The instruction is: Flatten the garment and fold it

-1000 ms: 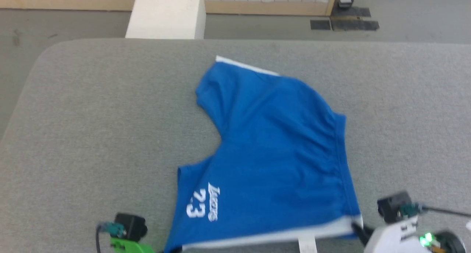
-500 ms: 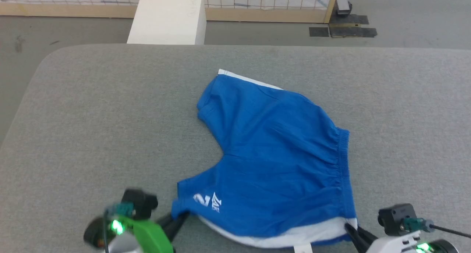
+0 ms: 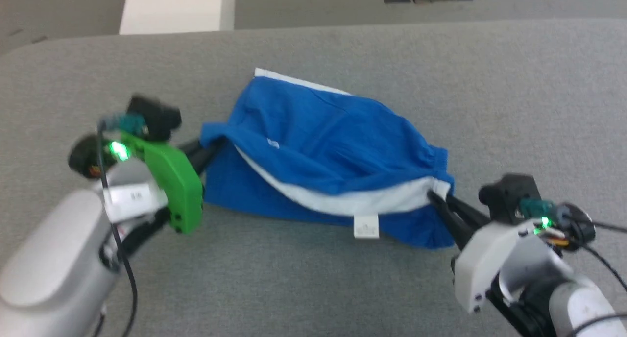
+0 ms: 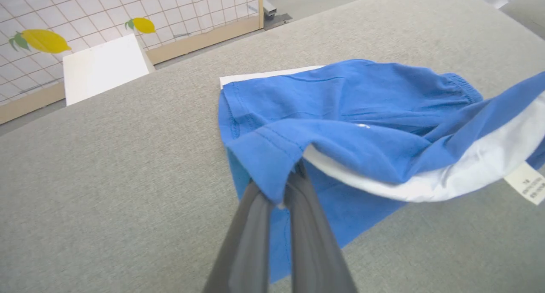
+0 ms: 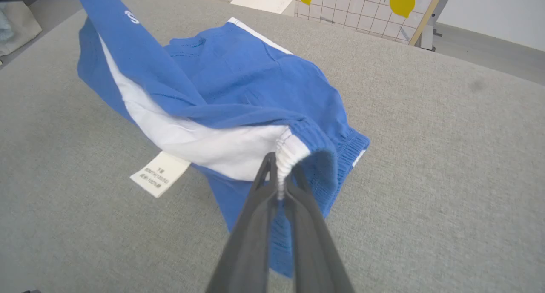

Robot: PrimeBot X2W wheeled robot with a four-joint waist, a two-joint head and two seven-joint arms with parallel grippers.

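The garment (image 3: pixel 323 146), bright blue shorts with a white side stripe and a small white tag (image 3: pixel 366 227), lies on the grey table with its near edge lifted and carried over the far half. My left gripper (image 3: pixel 211 142) is shut on the hem corner of the near leg (image 4: pixel 272 173). My right gripper (image 3: pixel 433 196) is shut on the waistband end by the white stripe (image 5: pixel 286 154). The lifted edge hangs stretched between the two grippers, the tag (image 5: pixel 160 174) dangling below it. The far leg's white-edged hem (image 3: pixel 294 80) rests flat on the table.
The grey padded table (image 3: pixel 343 278) reaches well past the garment on every side. A white box (image 3: pixel 176 9) stands on the floor beyond the far edge. A grid panel with lemon prints (image 4: pixel 85 16) lines the back.
Both grippers have lifted the garment's near edge and carried it away from me over the far half. The "23" print is now folded under. The head camera has also tilted.
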